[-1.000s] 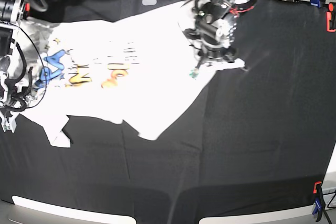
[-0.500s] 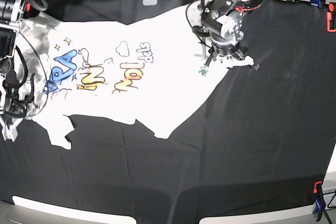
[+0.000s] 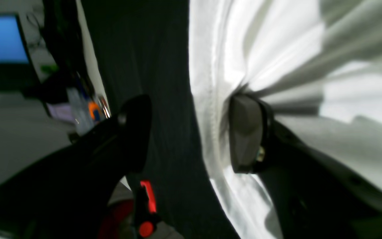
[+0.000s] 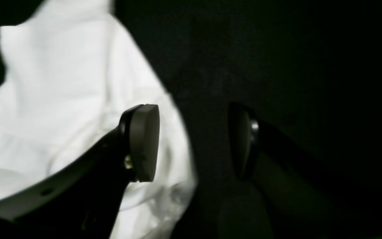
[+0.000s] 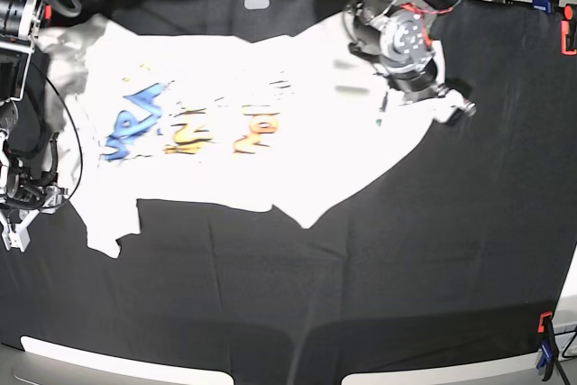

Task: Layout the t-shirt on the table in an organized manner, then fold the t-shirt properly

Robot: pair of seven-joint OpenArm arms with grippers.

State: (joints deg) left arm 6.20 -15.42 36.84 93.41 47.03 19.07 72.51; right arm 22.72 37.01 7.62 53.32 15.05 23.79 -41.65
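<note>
Layout stage — shirt spread but not squared, no fold begun.
From my remote seat, reading the base view left to right: right gripper (image 5: 20,215) sits at the shirt's left edge with jaws parted and nothing between them — the wrist view shows one pad (image 4: 143,142) over white cloth, the other over bare black. The t-shirt (image 5: 270,146) lies print-up across the far half of the table (image 5: 406,295), lower hem ragged and skewed, sleeve corners bunched. Left gripper (image 5: 442,101) at the right corner stands wide, hem lying loose between its pads. I judge straightening remains, then every fold.
</note>
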